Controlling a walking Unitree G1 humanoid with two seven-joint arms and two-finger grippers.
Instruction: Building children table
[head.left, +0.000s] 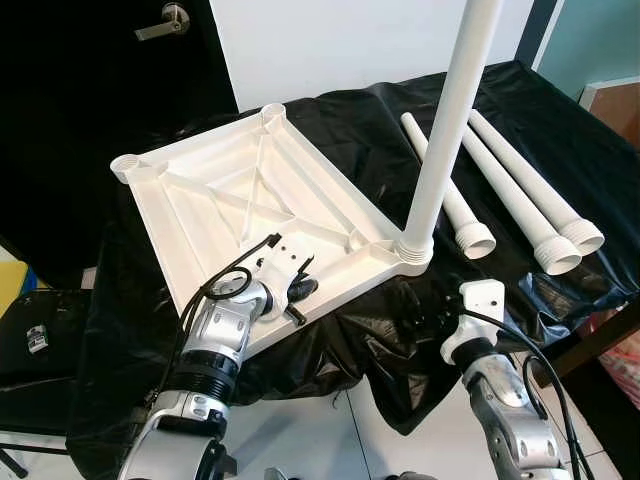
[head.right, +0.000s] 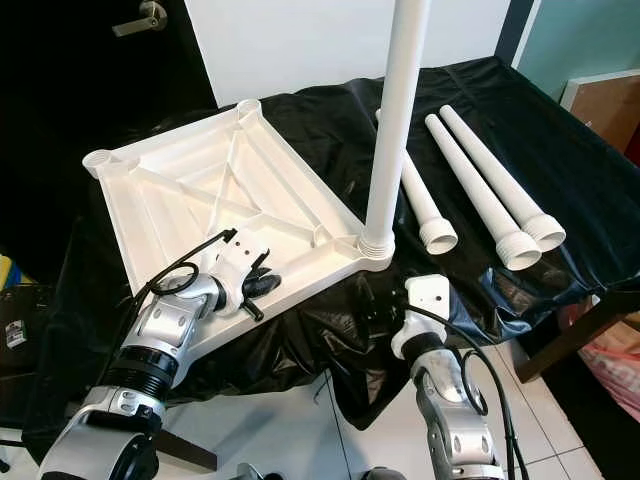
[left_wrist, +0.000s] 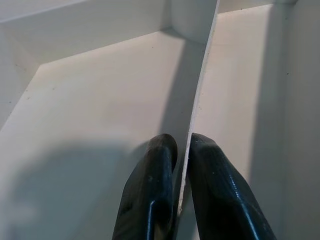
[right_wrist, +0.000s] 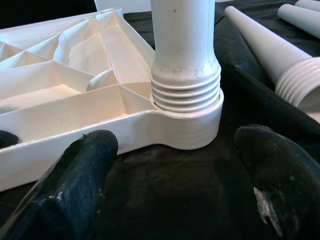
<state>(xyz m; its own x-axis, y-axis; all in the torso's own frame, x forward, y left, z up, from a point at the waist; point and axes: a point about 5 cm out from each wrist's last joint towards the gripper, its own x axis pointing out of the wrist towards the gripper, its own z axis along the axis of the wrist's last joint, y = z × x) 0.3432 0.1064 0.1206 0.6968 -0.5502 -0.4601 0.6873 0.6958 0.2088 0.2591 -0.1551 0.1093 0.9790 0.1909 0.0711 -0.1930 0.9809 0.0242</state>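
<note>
The white plastic tabletop lies upside down on a black-covered table. One white leg stands upright, screwed into the near right corner socket. Three loose legs lie to its right. My left gripper is at the tabletop's near edge, shut on a thin rib of the underside, with a finger on each side of it. My right gripper is open, low in front of the corner socket, its fingers standing wide on either side without touching it.
The black cloth hangs over the table's front edge down toward the white tiled floor. A black door with a handle stands at the back left. A dark case lies on a stool at left.
</note>
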